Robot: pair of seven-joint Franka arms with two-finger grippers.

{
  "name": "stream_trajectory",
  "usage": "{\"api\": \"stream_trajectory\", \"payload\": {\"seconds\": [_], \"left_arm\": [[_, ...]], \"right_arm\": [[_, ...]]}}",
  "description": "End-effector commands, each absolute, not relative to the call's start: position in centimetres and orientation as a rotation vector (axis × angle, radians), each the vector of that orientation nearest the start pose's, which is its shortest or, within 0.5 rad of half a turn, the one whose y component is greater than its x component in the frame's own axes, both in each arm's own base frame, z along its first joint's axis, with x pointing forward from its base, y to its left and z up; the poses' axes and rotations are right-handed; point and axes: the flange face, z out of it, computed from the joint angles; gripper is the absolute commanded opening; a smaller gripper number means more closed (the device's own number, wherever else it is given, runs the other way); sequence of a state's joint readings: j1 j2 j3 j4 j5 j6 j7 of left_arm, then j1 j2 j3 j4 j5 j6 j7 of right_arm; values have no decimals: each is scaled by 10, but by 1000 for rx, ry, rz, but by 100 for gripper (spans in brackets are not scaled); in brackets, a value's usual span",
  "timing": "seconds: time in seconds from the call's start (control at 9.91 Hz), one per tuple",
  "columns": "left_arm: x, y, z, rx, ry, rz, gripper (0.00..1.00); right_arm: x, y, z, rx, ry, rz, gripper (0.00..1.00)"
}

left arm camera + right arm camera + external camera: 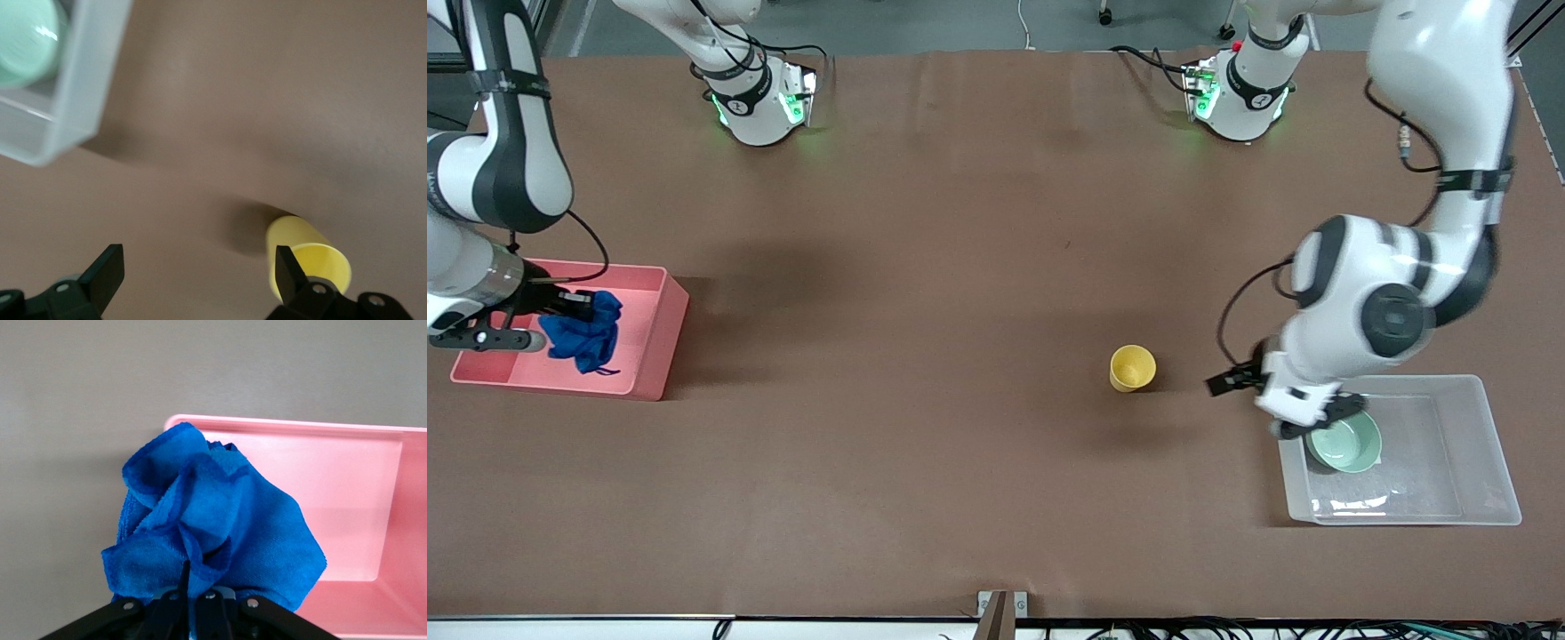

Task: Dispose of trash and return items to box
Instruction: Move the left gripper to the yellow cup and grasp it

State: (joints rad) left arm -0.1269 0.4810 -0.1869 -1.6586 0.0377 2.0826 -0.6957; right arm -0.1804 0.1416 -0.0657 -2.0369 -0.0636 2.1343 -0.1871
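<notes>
1. Right hand (560,307) is clamped on the blue cloth wad (585,333), dangling it over the pink bin (654,342) at the right arm's end of the worktop (960,222).
2. Yellow cup (1132,367) sits mid-worktop, between the bins.
3. Left hand (1316,425), fingers spread wide and empty, is over the table beside the clear box (1489,462); the green bowl (1347,442) sits in that box.

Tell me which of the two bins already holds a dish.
The clear plastic bin at the left arm's end: the mint-green bowl sits inside it. The pink bin holds no dish, and the yellow cup stands on the table.
</notes>
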Motion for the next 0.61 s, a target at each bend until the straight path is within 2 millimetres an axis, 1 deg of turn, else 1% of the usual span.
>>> {"api": "stream_trajectory", "payload": {"seconds": [0.0,0.1,0.2,0.3,0.4,0.5], "left_arm": [[607,-222,282,-3084,-685,77,100],[597,-238,271,-3080,-714,73,97],[591,-247,259,-3075,-725,84,87],[587,-253,245,-3078,-746,79,77],[584,-254,234,-3089,-763,58,64],[583,-257,225,-3093,-762,59,49]], "right_arm": [[533,-186,320,-3200,-24,57,2],[521,-202,300,-3195,-16,67,4],[517,-205,293,-3187,-14,100,18],[515,-205,291,-3179,-10,132,53],[517,-201,293,-3178,-7,139,91],[519,-200,297,-3181,-4,130,100]]}}
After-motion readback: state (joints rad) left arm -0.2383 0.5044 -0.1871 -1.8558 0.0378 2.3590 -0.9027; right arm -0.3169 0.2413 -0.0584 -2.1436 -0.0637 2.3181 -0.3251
